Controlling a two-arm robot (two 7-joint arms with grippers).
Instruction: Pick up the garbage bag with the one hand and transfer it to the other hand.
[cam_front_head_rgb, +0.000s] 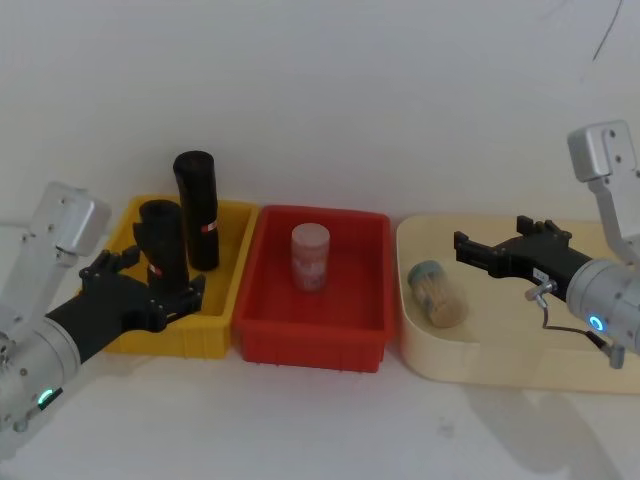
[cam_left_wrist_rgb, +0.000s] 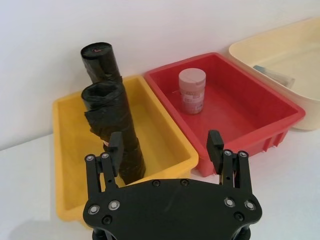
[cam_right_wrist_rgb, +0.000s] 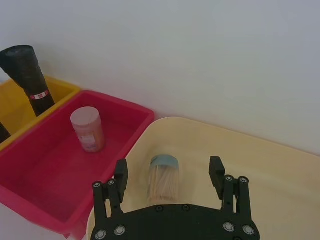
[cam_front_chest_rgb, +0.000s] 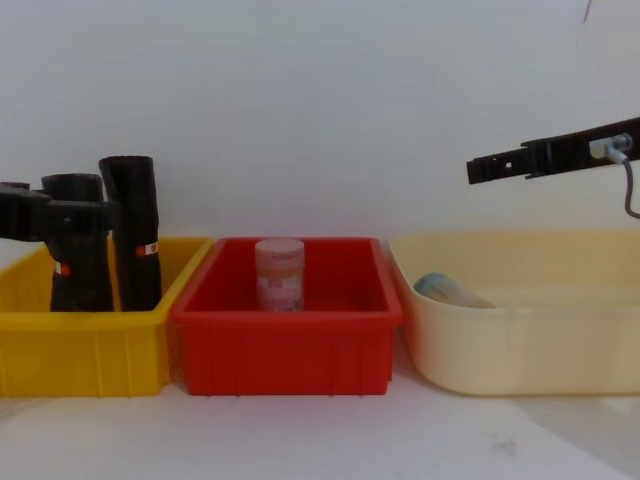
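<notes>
- The garbage bag (cam_front_head_rgb: 162, 235), the shorter black roll, is shown standing, slightly tilted, in the yellow bin (cam_front_head_rgb: 180, 338), just beside a taller black roll (cam_front_head_rgb: 197, 205)
- The left gripper (cam_front_head_rgb: 158, 278), on the arm with the green ring (cam_front_head_rgb: 43, 398), is held at the garbage bag with its fingers (cam_left_wrist_rgb: 116, 147) spread apart; in the left wrist view one finger is seen in front of the roll, and contact cannot be told
- The right gripper (cam_front_head_rgb: 490, 240), on the arm with the blue ring (cam_front_head_rgb: 597, 323), is held above the cream tray (cam_front_head_rgb: 500, 362) with its fingers likewise apart and nothing between them
- A toothpick jar (cam_front_head_rgb: 438, 292) is seen lying on its side in the cream tray
- A pink jar (cam_front_head_rgb: 310, 257) is shown upright in the red bin (cam_front_head_rgb: 310, 345), which is placed between the yellow bin and the tray
</notes>
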